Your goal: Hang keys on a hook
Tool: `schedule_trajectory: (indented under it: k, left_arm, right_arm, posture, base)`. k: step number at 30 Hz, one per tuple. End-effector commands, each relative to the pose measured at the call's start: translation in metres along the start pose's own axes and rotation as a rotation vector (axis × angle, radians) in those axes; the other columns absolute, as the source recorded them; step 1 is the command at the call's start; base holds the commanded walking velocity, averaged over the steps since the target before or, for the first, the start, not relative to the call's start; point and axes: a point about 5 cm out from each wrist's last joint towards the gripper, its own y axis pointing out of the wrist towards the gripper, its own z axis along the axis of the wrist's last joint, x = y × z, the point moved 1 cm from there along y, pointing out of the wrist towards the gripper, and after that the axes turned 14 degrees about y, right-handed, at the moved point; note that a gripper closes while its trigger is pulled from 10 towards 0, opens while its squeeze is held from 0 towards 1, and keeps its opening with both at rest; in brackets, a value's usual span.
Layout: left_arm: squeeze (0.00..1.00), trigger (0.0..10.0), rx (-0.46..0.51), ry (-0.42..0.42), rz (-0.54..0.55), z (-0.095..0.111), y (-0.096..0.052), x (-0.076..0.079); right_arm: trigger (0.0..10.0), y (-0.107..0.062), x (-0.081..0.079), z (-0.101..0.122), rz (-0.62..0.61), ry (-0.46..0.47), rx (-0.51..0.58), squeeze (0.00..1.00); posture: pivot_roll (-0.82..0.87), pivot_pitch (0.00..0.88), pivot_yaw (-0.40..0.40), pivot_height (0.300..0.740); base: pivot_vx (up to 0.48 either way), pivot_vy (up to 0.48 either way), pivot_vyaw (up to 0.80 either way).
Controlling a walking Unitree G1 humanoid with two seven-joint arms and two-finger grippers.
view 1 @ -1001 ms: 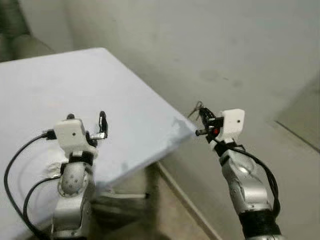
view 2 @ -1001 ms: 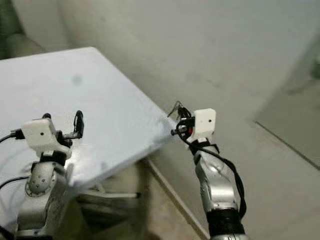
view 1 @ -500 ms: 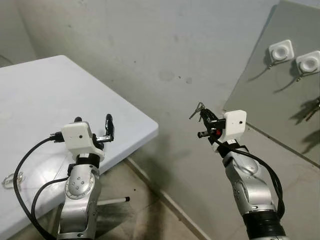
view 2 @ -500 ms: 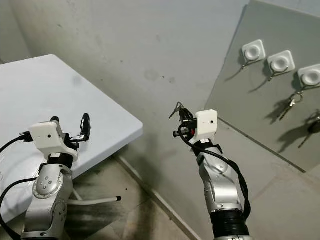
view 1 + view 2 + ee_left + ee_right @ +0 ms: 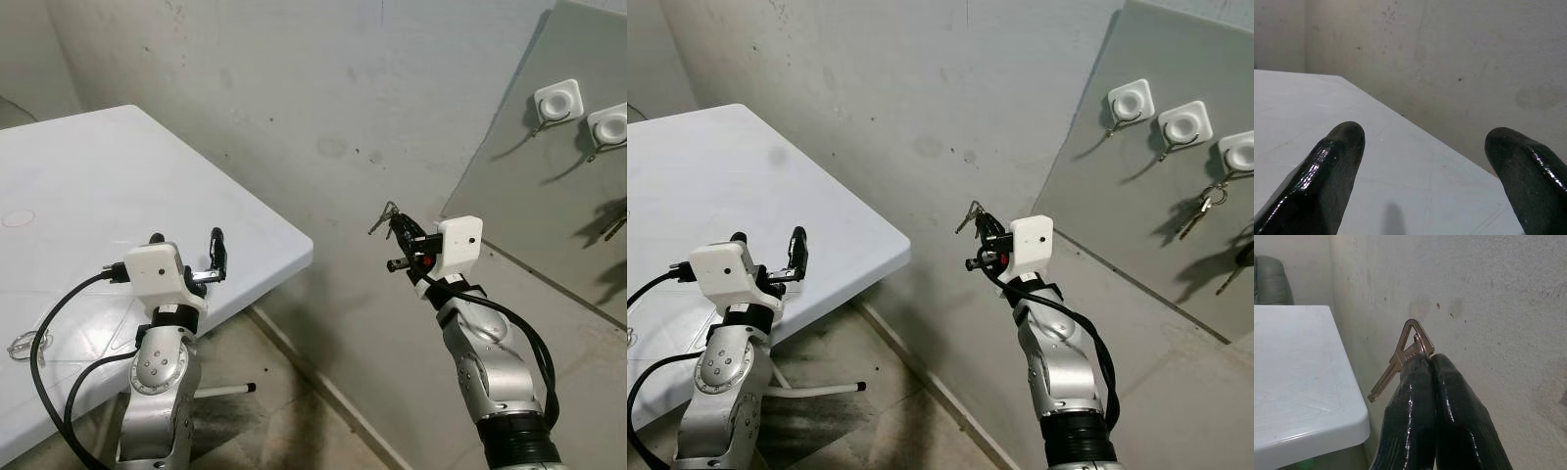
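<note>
My right gripper [image 5: 397,235] is raised in front of the grey wall, shut on a ring of metal keys [image 5: 383,215]. In the right wrist view one brass key [image 5: 1399,358] sticks out above the closed fingertips [image 5: 1420,363]. A grey board [image 5: 1117,215] leans on the wall to the right, carrying white square hooks [image 5: 1132,98], with the nearest well beyond the gripper. Two bunches of keys [image 5: 1200,206] hang there. My left gripper [image 5: 186,245] is open over the corner of the white table [image 5: 88,196], holding nothing.
The white table fills the left side, its corner [image 5: 299,257] pointing toward the wall. A small metal ring thing [image 5: 24,342] lies near its left edge. A table leg [image 5: 223,391] crosses the floor below. Bare floor lies between the arms.
The camera has swung from the table toward the wall, bringing the hook board into view. Both arms keep their pose, and the keys stay in my right gripper.
</note>
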Motion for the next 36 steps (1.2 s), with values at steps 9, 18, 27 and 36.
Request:
schedule_trajectory:
  k: [9,18,27,36]
  left_arm:
    - [0.0,10.0,-0.007,-0.013,-0.018,0.0004,-0.0001,0.0019]
    - [0.0,10.0,-0.02,-0.019,0.001,0.0001,-0.0008,0.0012]
    - [0.0,10.0,-0.022,-0.057,0.0,0.0,-0.0019,0.0036]
    - [0.0,10.0,-0.025,-0.041,0.006,0.0002,-0.0025,0.0025]
  right_arm:
    - [10.0,-0.0001,0.0032,0.0027,-0.004,-0.016,-0.002,0.0]
    - [10.0,-0.0008,0.0038,0.0019,-0.007,-0.022,-0.007,0.0]
    - [10.0,-0.0013,0.0038,0.0021,-0.004,-0.021,-0.009,0.0]
    - [10.0,-0.0013,0.0039,0.0022,-0.004,-0.019,-0.011,0.0]
  posture:
    - [-0.02,0.0,-0.097,0.74]
    - [-0.01,0.0,-0.096,0.74]
    - [-0.01,0.003,-0.101,0.74]
    - [-0.01,0.006,-0.102,0.74]
  base:
    - [0.0,0.465,0.0]
    - [0.0,0.102,0.0]
    - [0.0,0.0,0.0]
    - [0.0,0.0,0.0]
